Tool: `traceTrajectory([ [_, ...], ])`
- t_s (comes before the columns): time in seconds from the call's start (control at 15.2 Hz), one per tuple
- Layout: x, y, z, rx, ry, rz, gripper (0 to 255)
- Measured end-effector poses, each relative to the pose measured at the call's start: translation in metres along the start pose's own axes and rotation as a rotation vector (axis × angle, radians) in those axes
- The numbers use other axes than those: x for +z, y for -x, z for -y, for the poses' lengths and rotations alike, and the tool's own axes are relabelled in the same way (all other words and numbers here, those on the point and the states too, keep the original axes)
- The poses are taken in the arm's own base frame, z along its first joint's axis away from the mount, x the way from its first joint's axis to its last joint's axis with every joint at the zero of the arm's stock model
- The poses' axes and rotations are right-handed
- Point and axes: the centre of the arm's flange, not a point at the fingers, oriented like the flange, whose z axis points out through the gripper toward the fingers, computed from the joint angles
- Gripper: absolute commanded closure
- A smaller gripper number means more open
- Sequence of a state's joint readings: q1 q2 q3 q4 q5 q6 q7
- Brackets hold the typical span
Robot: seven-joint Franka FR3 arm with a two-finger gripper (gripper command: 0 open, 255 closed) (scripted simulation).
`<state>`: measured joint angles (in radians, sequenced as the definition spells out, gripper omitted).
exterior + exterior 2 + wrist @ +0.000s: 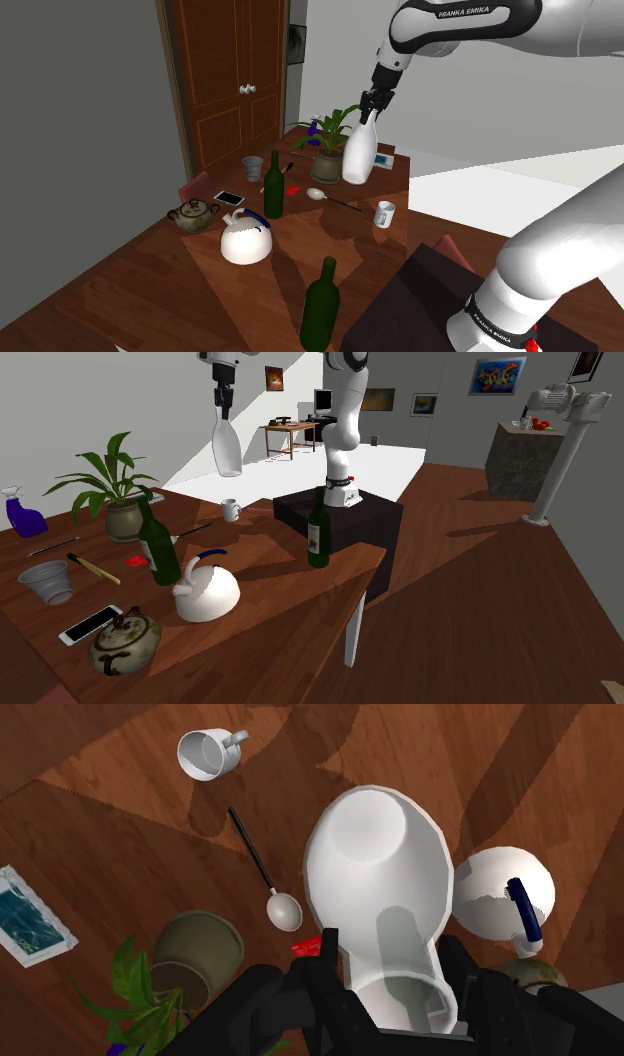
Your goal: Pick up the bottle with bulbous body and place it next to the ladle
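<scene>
My gripper (377,103) is shut on the neck of a white bottle with a bulbous body (360,155), which hangs upright in the air well above the wooden table (150,270). In the second exterior view the gripper (224,399) holds the bottle (228,447) high over the table's far side. The wrist view looks down the bottle (385,894), its neck clasped between the two black fingers (325,954). The ladle (318,194), a silver bowl on a thin dark handle, lies on the table below the bottle, beside the plant pot; its bowl (283,910) shows close to the bottle's side.
A white mug (384,213) stands past the ladle's handle end. A potted plant (328,150), a green bottle (273,187), a white kettle (245,240) and a brown teapot (193,213) crowd the table. Another green bottle (320,305) stands near my stand (420,300).
</scene>
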<state>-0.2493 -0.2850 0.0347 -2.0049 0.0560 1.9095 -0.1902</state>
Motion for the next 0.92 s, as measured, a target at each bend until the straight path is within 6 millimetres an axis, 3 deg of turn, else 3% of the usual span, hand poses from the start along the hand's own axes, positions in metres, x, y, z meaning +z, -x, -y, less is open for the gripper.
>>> traceTrajectory([
  [0.33, 0.000, 0.005, -0.060, 0.000, 0.000, 0.000, 255],
  [0.92, 0.045, 0.013, -0.070, -0.002, 0.000, 0.000, 255],
])
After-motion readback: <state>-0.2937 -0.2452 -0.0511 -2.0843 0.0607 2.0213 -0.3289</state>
